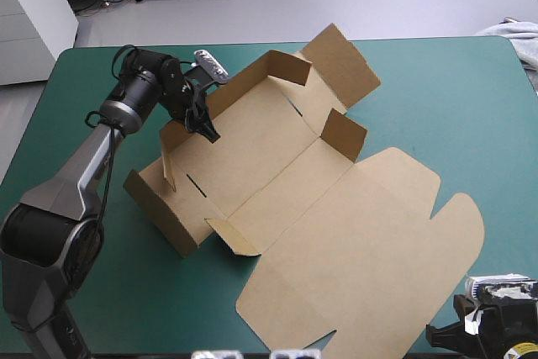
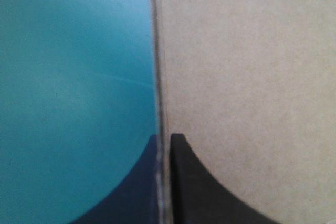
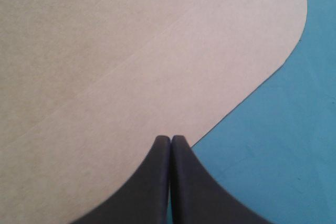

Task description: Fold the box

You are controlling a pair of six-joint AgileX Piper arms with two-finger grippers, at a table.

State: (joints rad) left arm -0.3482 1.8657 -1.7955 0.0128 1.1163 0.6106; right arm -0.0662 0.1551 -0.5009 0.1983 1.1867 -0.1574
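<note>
**Q:** Where is the box [image 1: 277,166], and what shape is it in?

**A:** The brown box sits near the middle of the table [image 1: 437,98], set at a slant on the teal-green cover [image 1: 420,81]. It is partly formed. The tray half is toward the left, with one long wall [image 1: 239,86] standing upright on the far-left side. A short end wall [image 1: 160,212] is raised at the near-left end. Small side flaps stand up at the tray's corners. The lid [image 1: 361,250] lies flat toward the near right and ends in rounded flaps.

**Q:** What is the left gripper [image 1: 202,124] doing?

**A:** It reaches in from the left and pinches the top edge of the long wall. In the left wrist view, the thin edge of the board runs straight between the two black fingers. They are all but closed on it, with brown board on one side and teal-green cover on the other.

**Q:** And the right gripper [image 3: 170,139]?

**A:** It is at the table's near right corner, well apart from the left arm. Its black fingers are pressed together into one pointed arch and grasp nothing. The tips sit over the curved rim of a lid flap, with bare cover just beside them. Whether they touch the board cannot be told.
</note>
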